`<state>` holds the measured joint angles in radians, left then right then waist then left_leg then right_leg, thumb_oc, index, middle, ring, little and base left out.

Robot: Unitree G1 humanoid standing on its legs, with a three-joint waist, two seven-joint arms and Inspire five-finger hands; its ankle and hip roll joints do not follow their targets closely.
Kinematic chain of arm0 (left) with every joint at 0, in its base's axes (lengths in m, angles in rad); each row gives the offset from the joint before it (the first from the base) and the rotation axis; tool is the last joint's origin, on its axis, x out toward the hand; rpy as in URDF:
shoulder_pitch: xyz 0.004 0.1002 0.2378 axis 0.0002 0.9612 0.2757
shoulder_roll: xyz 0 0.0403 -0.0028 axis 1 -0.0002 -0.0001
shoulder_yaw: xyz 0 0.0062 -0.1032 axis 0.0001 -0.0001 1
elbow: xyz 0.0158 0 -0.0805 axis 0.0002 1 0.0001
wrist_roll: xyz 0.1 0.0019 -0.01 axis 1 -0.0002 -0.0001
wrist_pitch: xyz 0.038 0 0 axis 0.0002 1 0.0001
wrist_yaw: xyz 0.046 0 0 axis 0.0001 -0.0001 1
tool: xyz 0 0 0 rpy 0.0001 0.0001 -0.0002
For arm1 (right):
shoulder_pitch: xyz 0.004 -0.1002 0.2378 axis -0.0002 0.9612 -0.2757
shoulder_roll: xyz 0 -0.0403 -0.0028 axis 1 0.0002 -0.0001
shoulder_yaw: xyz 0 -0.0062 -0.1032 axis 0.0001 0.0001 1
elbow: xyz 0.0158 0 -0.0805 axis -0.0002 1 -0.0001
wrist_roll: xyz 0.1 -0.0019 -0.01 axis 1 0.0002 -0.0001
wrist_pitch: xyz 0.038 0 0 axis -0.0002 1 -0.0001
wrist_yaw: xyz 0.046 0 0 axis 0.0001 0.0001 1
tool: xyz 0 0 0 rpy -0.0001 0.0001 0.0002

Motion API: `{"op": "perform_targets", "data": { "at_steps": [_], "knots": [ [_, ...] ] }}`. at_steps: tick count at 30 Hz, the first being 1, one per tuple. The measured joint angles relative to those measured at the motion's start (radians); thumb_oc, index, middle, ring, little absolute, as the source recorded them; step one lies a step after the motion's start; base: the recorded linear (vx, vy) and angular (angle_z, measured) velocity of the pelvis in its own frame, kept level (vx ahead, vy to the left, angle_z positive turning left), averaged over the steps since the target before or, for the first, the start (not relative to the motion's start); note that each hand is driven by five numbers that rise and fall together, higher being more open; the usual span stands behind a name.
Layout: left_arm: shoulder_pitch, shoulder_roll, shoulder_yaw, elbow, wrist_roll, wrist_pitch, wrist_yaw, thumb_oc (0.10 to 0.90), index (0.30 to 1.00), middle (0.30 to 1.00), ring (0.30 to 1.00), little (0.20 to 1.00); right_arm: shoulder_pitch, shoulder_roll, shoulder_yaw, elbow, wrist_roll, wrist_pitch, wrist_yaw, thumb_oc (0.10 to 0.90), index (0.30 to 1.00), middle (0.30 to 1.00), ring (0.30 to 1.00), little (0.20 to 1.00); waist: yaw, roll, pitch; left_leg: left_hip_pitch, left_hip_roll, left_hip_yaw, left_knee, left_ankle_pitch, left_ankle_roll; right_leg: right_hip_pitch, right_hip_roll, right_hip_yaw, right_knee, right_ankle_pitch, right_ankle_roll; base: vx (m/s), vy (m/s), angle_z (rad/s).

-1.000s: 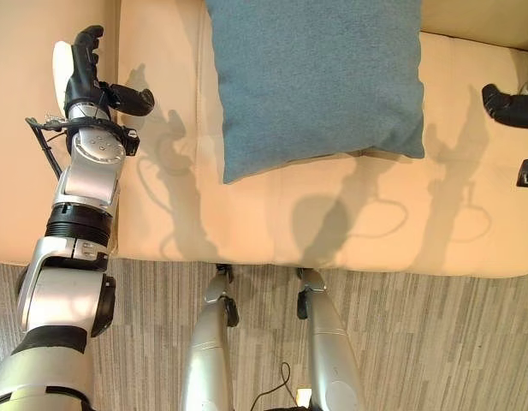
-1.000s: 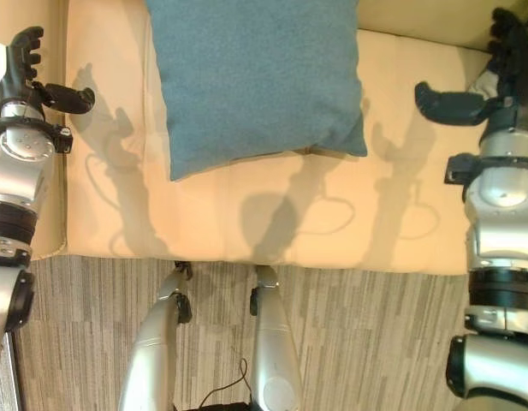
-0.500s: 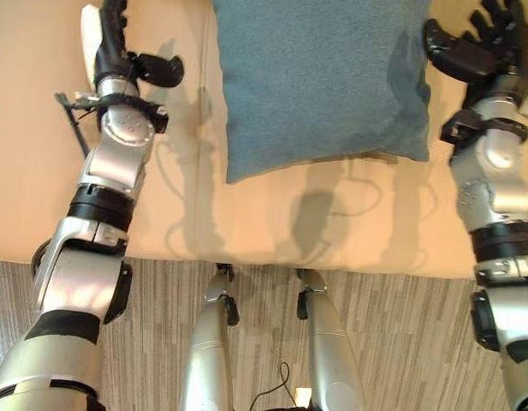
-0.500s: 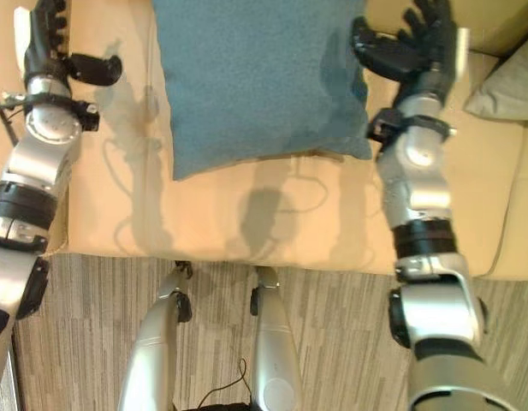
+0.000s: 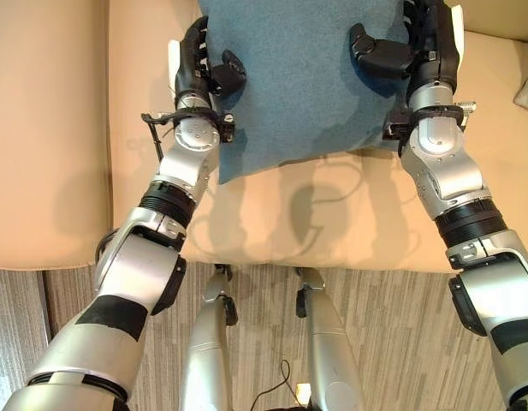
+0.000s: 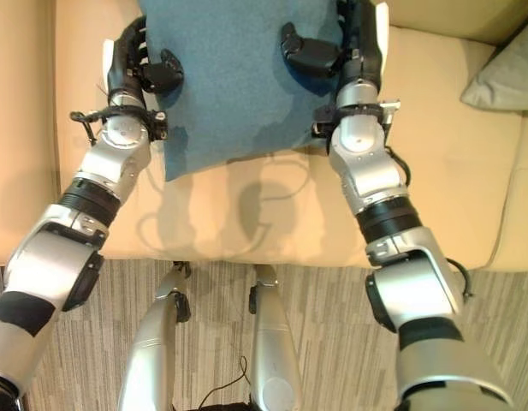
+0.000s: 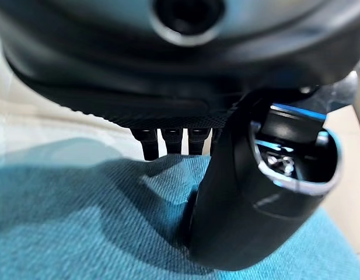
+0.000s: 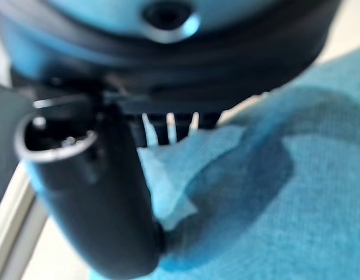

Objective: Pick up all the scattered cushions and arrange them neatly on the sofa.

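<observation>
blue cushion (image 5: 302,77) on sofa (image 5: 50,128), between robot hands

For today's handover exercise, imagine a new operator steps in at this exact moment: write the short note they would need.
Left hand: at the blue cushion's left edge, thumb over the top, fingers along the side; grip not confirmed.
Right hand: the same at the cushion's right edge.
Cushion lies flat on the sofa seat, between both hands. A grey cushion sits further right on the sofa.
Done: blue cushion is on the sofa, both hands are on it.
Left: close the hold, set the cushion neatly against the back, then check the grey one and look for others.
</observation>
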<state>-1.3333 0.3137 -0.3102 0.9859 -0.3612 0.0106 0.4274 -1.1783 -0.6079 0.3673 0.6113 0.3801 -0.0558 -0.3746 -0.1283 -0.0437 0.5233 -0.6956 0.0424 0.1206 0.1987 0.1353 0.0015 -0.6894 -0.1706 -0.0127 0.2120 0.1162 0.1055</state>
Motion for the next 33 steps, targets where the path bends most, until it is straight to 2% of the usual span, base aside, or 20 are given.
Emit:
{"op": "perform_targets", "data": {
  "at_steps": [4, 5, 6, 10, 17, 20, 24, 26, 30, 33],
  "knots": [
    [-0.018, 0.006, 0.003, 0.003, 0.005, -0.006, -0.002, 0.8, 0.9, 0.9, 0.9, 0.9, -0.001, -0.016, 0.0, -0.02, -0.051, 0.005, 0.001, 0.8, 0.9, 0.9, 0.9, 0.9, 0.004, 0.0, 0.0, -0.021, 0.001, 0.005, 0.0, 0.0, 0.0, -0.018, 0.001, 0.004, -0.008, 0.007, 0.001, 0.0, -0.005, -0.01],
    [-0.017, 0.006, 0.008, 0.004, -0.002, -0.007, -0.004, 0.758, 0.836, 0.836, 0.836, 0.836, 0.001, -0.017, 0.002, -0.027, -0.063, 0.011, 0.002, 0.685, 0.728, 0.728, 0.728, 0.728, 0.004, 0.0, 0.0, -0.021, 0.0, 0.006, -0.001, 0.0, 0.0, -0.02, 0.001, 0.006, -0.008, 0.007, 0.001, 0.0, 0.0, 0.0],
    [-0.017, 0.007, 0.009, 0.004, -0.014, -0.008, -0.007, 0.4, 0.3, 0.3, 0.3, 0.3, 0.001, -0.021, 0.01, -0.031, -0.075, 0.012, 0.003, 0.4, 0.3, 0.3, 0.3, 0.3, 0.004, 0.0, 0.0, -0.021, 0.0, 0.007, -0.001, 0.0, 0.0, -0.02, 0.0, 0.007, -0.008, 0.007, 0.001, 0.0, 0.0, 0.0],
    [-0.017, 0.01, 0.009, 0.003, -0.031, -0.014, -0.021, 0.4, 0.3, 0.3, 0.3, 0.3, 0.001, -0.05, 0.02, -0.033, -0.134, 0.021, 0.023, 0.4, 0.3, 0.3, 0.3, 0.3, 0.004, 0.0, 0.0, -0.021, -0.001, 0.008, -0.003, 0.0, 0.0, -0.022, 0.0, 0.008, -0.008, 0.007, 0.001, 0.0, 0.0, 0.0],
    [-0.046, 0.048, -0.005, -0.026, 0.002, -0.009, 0.008, 0.4, 0.3, 0.3, 0.3, 0.3, 0.0, -0.042, -0.014, -0.03, -0.171, 0.033, 0.013, 0.4, 0.3, 0.3, 0.3, 0.3, 0.005, 0.0, 0.0, -0.015, -0.002, 0.008, -0.003, 0.0, 0.0, -0.016, -0.001, 0.008, -0.006, 0.007, 0.0, 0.0, 0.0, 0.0],
    [-0.058, 0.042, -0.04, -0.033, 0.032, -0.005, 0.054, 0.4, 0.3, 0.3, 0.3, 0.3, 0.001, -0.025, -0.011, -0.025, -0.172, 0.039, -0.031, 0.4, 0.3, 0.3, 0.3, 0.3, 0.003, 0.0, 0.0, -0.001, -0.003, 0.008, -0.003, 0.001, 0.0, -0.003, -0.003, 0.008, -0.006, 0.008, 0.0, -0.01, -0.003, 0.0],
    [-0.076, 0.024, -0.04, -0.07, 0.049, -0.006, 0.136, 0.4, 0.3, 0.3, 0.3, 0.3, -0.015, 0.035, -0.02, 0.001, -0.158, 0.042, -0.134, 0.4, 0.3, 0.3, 0.3, 0.3, 0.004, 0.0, 0.0, -0.002, -0.003, 0.008, -0.004, 0.004, 0.001, -0.009, -0.002, 0.009, 0.002, 0.008, 0.0, -0.09, -0.01, -0.01],
    [-0.09, 0.025, -0.045, -0.12, 0.057, -0.001, 0.184, 0.4, 0.3, 0.3, 0.3, 0.3, -0.018, 0.045, -0.026, -0.014, -0.158, 0.042, -0.177, 0.4, 0.3, 0.3, 0.3, 0.3, 0.001, 0.0, 0.0, -0.02, -0.003, 0.008, 0.001, 0.005, 0.001, -0.03, -0.003, 0.011, 0.012, 0.008, 0.0, 0.0, 0.0, 0.0],
    [-0.091, 0.025, -0.035, -0.25, 0.161, -0.004, 0.283, 0.4, 0.3, 0.3, 0.3, 0.3, -0.018, 0.072, -0.064, -0.07, -0.175, 0.038, -0.265, 0.4, 0.3, 0.3, 0.3, 0.3, 0.003, 0.0, 0.0, -0.06, -0.006, 0.011, 0.005, 0.01, 0.003, -0.076, -0.004, 0.018, 0.025, 0.009, 0.001, 0.0, 0.0, 0.0],
    [-0.087, 0.015, 0.003, -0.352, 0.171, -0.007, 0.339, 0.4, 0.3, 0.3, 0.3, 0.3, -0.017, 0.08, -0.088, -0.135, -0.255, 0.038, -0.334, 0.4, 0.3, 0.3, 0.3, 0.3, 0.005, 0.001, 0.002, -0.084, -0.005, 0.012, 0.005, 0.011, 0.002, -0.102, -0.005, 0.019, 0.028, 0.009, 0.002, 0.0, 0.0, 0.0]
  ]
}}
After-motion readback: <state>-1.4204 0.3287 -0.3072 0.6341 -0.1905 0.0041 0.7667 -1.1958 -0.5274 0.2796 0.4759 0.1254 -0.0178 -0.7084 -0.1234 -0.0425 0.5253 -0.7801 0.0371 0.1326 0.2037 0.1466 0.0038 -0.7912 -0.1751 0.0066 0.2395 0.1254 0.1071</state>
